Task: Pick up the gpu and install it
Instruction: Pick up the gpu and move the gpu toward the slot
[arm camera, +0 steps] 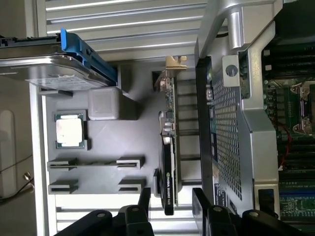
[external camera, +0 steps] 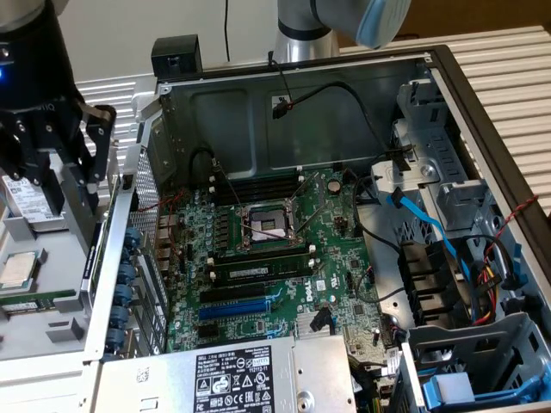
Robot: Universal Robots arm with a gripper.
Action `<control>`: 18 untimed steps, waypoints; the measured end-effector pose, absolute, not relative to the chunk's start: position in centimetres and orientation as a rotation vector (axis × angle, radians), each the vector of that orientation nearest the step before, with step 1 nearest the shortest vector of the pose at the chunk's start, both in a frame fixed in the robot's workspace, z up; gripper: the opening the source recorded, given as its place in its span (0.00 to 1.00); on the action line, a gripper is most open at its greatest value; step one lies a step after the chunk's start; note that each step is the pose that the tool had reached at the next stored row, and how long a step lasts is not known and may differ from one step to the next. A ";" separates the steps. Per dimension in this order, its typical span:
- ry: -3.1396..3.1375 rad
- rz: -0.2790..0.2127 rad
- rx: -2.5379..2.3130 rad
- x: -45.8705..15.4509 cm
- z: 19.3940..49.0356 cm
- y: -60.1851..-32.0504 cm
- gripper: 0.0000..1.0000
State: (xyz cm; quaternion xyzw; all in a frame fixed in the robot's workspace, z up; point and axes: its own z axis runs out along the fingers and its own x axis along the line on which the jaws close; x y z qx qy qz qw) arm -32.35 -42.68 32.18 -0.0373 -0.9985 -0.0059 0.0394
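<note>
Spread claw (arm camera: 171, 191) flanking the gpu (arm camera: 168, 164) (on edge, marked "NVIDIA QUADRO") in gray tray (arm camera: 108, 142).

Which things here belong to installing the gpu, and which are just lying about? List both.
For the job:
gpu, on edge in the tray
hand, open either side of it
motherboard, in the case

Lying about:
processor chip
hard drive
power supply
blue cable
</note>
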 end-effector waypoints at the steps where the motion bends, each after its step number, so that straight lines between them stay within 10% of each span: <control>1: -3.061 -0.018 -0.114 -32.4 32.0 -42.8 0.46; 18: -3.059 -0.019 -0.154 -32.4 31.4 -43.6 0.46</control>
